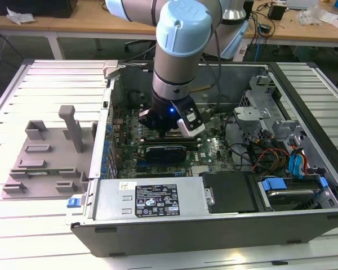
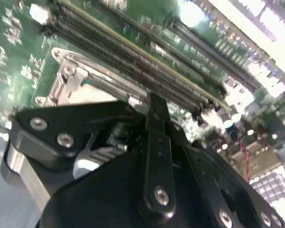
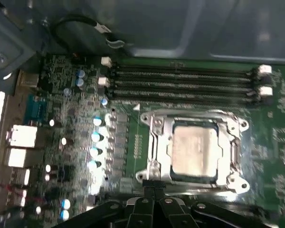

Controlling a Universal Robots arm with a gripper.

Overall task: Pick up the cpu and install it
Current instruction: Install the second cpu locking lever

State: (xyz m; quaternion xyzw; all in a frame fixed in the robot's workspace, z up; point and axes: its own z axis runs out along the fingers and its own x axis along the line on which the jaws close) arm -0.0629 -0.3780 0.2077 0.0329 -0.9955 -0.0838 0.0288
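Observation:
The cpu, a small square chip with a silvery-white top plate, lies flat in the socket on the green motherboard, framed by the metal bracket. My gripper sits just beside the socket's edge, fingers together with nothing between them. In the second wrist view the gripper points at the socket, where a pale part of the cpu shows past the black finger links. In the exterior view the gripper is low inside the open computer case, over the board.
Several memory slots run alongside the socket. A black expansion card lies close to the gripper. A grey plastic fixture tray stands on the slatted table at the exterior view's left. The power supply, drive bays and cables crowd the case.

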